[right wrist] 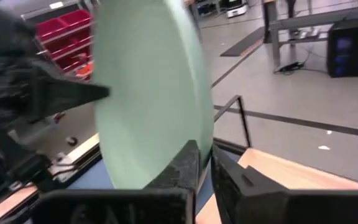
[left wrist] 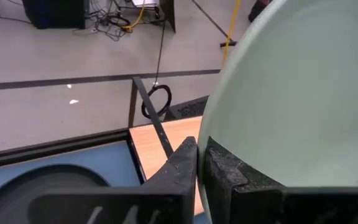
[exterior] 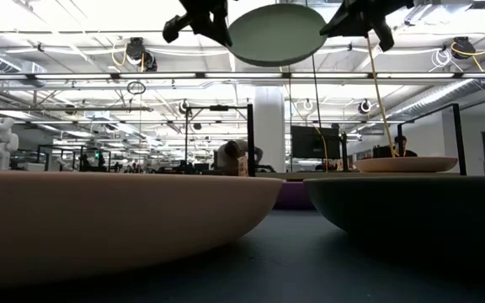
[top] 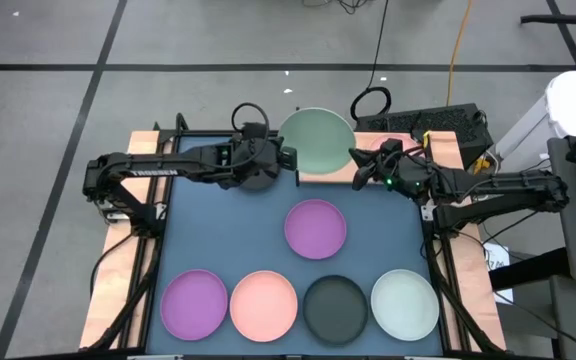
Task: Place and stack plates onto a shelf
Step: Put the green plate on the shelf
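Observation:
A pale mint plate [top: 316,138] hangs in the air between both grippers, over the far end of the light-wood shelf [top: 330,177] with its thin black rail [left wrist: 146,99]. My left gripper [top: 290,156] is shut on the plate's left edge, and my right gripper [top: 356,160] on its right edge. The low view shows the plate [exterior: 276,34] high above the table. A black plate [top: 253,180] lies on the mat under the left arm and a purple plate [top: 315,228] at mid-table. Along the near edge lie purple [top: 194,305], pink [top: 263,305], black [top: 335,307] and mint [top: 405,303] plates. My left gripper [left wrist: 199,146] pinches the mint plate's rim [left wrist: 211,134] at its left edge between the two fingers, coming level from the table's left. The plate is lifted clear and roughly level. My right gripper [right wrist: 205,149] pinches the opposite rim [right wrist: 199,127] at the plate's right edge between its two fingers, coming level from the table's right. The plate is clear of the table and shelf.
The dark-blue mat [top: 218,240] has bare room between the far black plate and the near row. Wooden strips [top: 118,270] edge the table. A black box and cables [top: 438,122] sit beyond the far right corner.

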Robot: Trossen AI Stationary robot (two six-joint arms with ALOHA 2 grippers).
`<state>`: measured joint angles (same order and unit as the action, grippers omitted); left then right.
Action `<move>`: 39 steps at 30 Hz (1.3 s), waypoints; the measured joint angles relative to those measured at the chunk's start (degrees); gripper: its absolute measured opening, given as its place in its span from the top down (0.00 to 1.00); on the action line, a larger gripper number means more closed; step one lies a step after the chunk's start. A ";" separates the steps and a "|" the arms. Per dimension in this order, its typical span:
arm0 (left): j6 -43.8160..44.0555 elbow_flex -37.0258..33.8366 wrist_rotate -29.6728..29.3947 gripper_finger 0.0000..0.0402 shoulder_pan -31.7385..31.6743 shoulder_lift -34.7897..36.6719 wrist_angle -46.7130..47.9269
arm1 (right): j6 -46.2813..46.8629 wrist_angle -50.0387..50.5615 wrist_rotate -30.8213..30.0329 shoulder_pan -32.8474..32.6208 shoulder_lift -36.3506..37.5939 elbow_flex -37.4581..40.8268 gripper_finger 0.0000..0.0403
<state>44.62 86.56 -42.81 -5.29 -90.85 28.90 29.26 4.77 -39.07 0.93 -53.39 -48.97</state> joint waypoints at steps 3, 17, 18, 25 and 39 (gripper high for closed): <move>-1.87 0.00 0.77 0.88 0.54 0.00 -2.12 | 0.27 0.33 -0.04 0.27 0.03 0.00 0.96; -5.93 0.00 11.33 0.51 0.45 0.05 -6.11 | 5.20 1.43 1.66 1.78 0.93 0.02 1.00; -7.05 0.00 11.36 0.49 0.40 0.15 -6.53 | 6.42 1.61 1.68 1.90 1.14 0.02 1.00; -12.82 -0.01 11.54 0.42 -0.20 2.80 -10.05 | 12.05 4.35 1.68 3.57 4.04 0.02 1.00; -18.44 -0.03 11.09 0.41 -4.06 8.66 -9.41 | 20.64 13.95 2.11 13.66 3.40 0.00 1.00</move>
<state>26.18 86.54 -31.73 -9.36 -82.20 19.49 49.90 18.72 -36.95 14.59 -49.99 -48.97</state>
